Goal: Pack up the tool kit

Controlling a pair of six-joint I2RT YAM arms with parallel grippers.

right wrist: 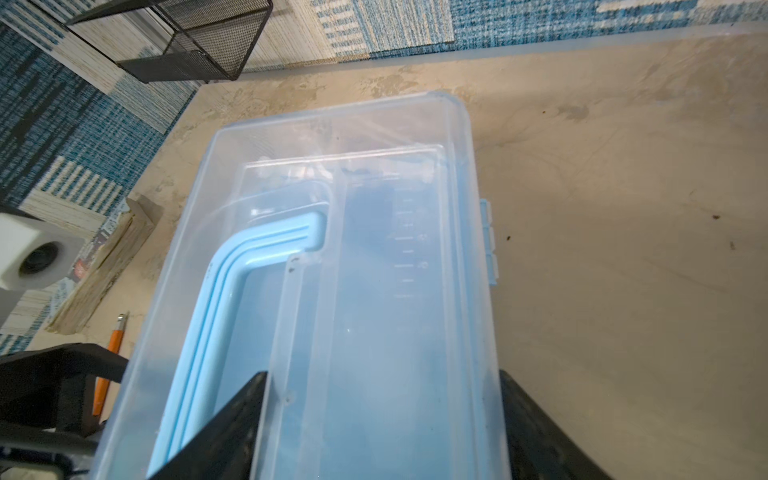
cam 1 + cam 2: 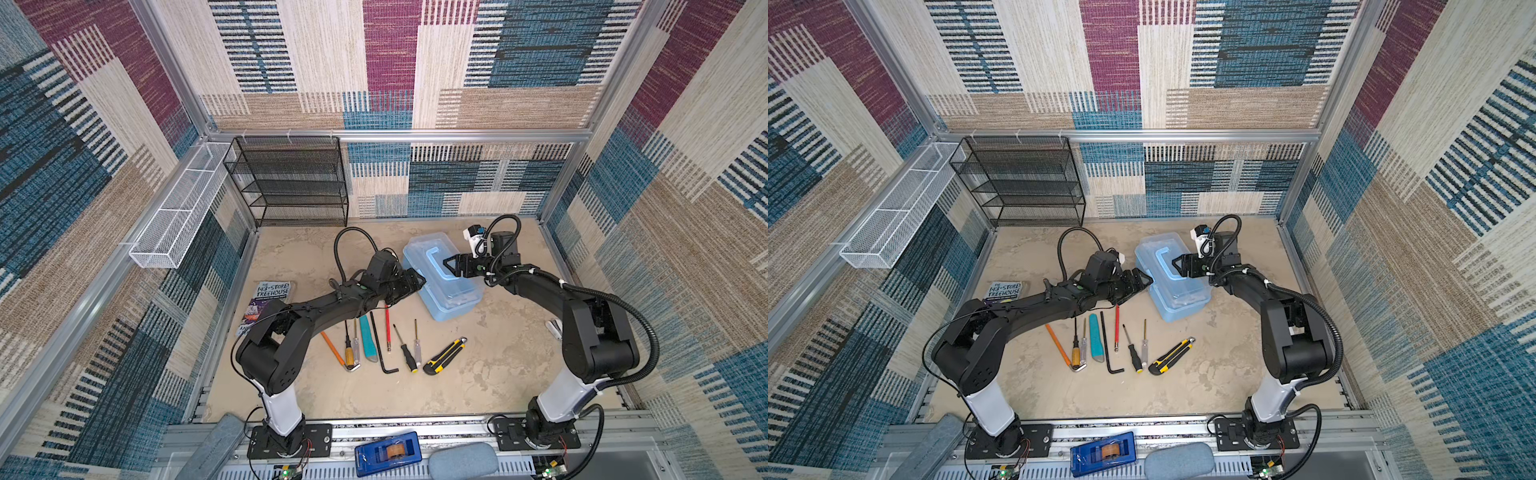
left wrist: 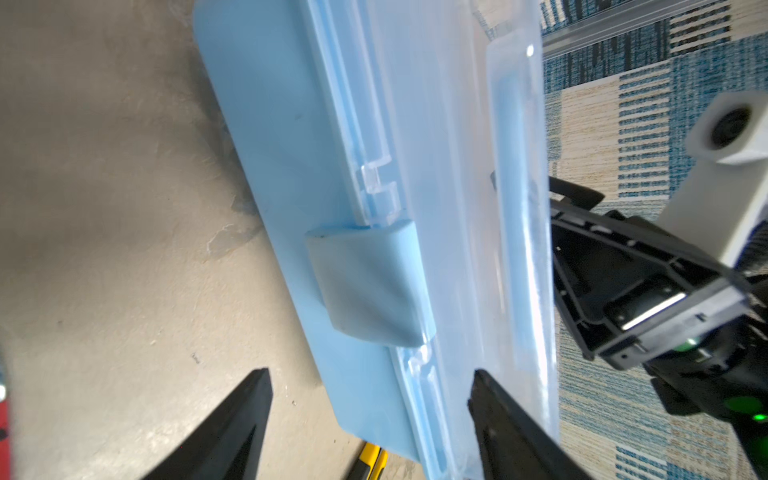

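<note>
The pale blue plastic case with a clear lid (image 2: 446, 291) lies closed in the far right part of the desk (image 2: 498, 374). The slim screwdrivers, hex keys, knives and pencil (image 2: 387, 328) wait in a row nearer the front edge. The left claw (image 3: 370, 374), jaws apart, faces the blue latch (image 3: 370, 286), likely to pop it, while the right claw (image 1: 382, 374), also apart, grips the lid beside the U-shaped handle (image 1: 249, 257), probably to steady the case.

both arms stretch forward and inward from the table's near edge. the left gripper (image 2: 420, 281) and right gripper (image 2: 446, 262) face each other, fingers (image 3: 232, 424) spread wide.
</note>
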